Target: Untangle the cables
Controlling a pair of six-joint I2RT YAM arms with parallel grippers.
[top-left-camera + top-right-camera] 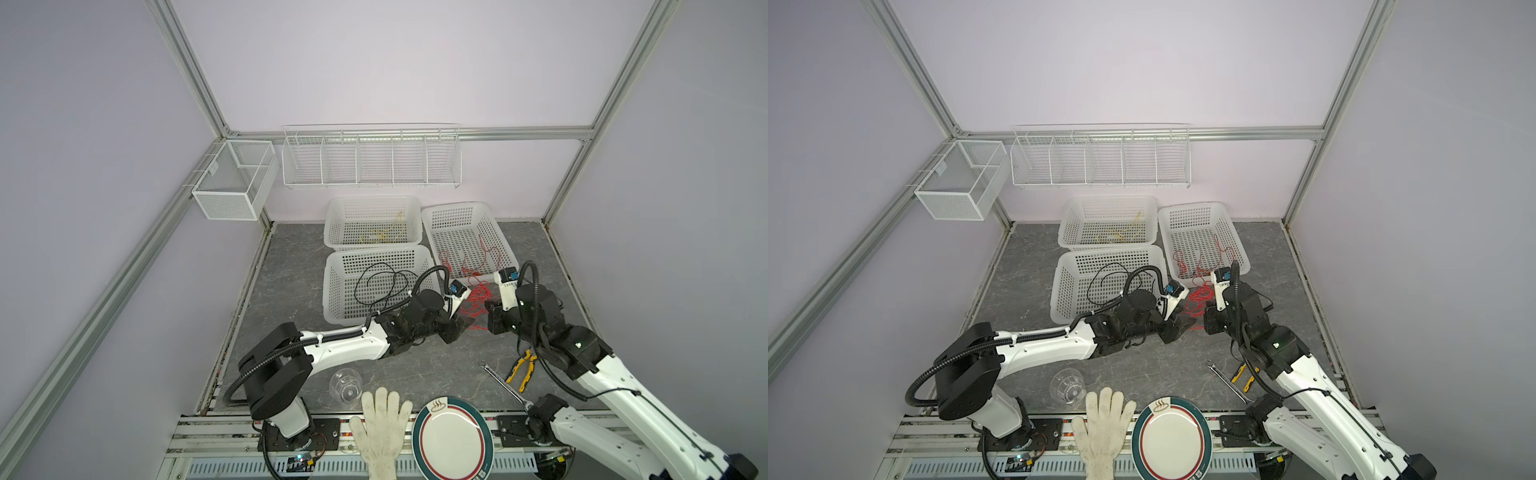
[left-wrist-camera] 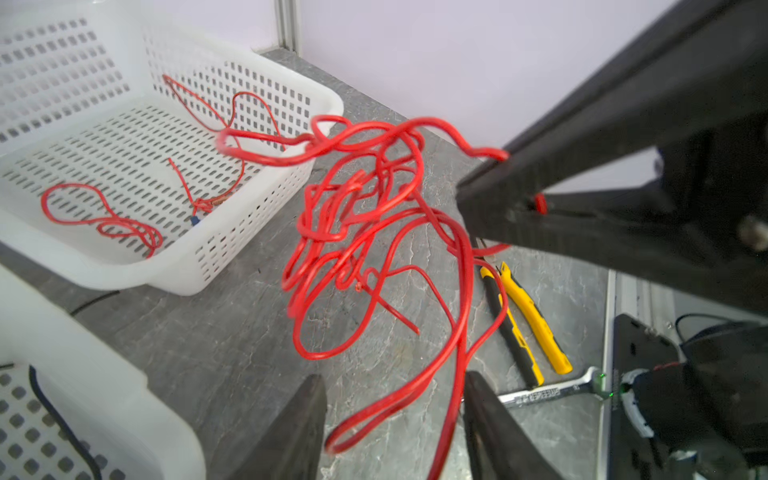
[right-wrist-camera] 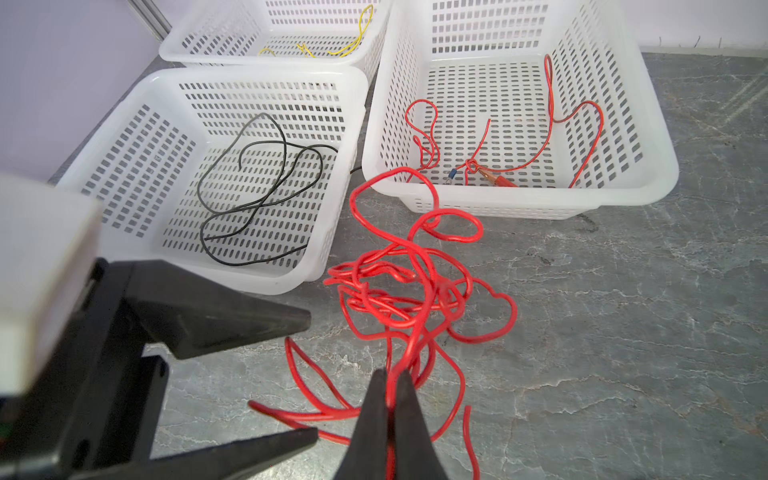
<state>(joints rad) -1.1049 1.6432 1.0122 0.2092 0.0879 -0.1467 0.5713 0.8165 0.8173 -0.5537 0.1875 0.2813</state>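
Note:
A tangle of red cable point(image 3: 407, 291) lies on the grey floor in front of the baskets, seen in both top views point(image 1: 478, 297) point(image 1: 1198, 297). My right gripper point(image 3: 391, 372) is shut on strands of it, holding part of the tangle point(image 2: 374, 232) lifted. My left gripper point(image 2: 394, 378) is open, its fingers on either side of hanging red loops without pinching them. A black cable point(image 3: 257, 187) lies in the near left basket point(image 1: 332, 291). A yellow cable point(image 3: 332, 45) is in the far basket point(image 1: 332, 220). More red cable point(image 3: 498, 158) rests in the right basket point(image 1: 505, 249).
Yellow-handled pliers point(image 1: 521, 370) and a wrench point(image 1: 500, 382) lie right of the tangle, near my right arm. A clear cup point(image 1: 345, 384), a white glove point(image 1: 380, 428) and a plate point(image 1: 451, 440) sit at the front edge. A wire rack point(image 1: 372, 158) and a mesh box point(image 1: 232, 178) hang on the walls.

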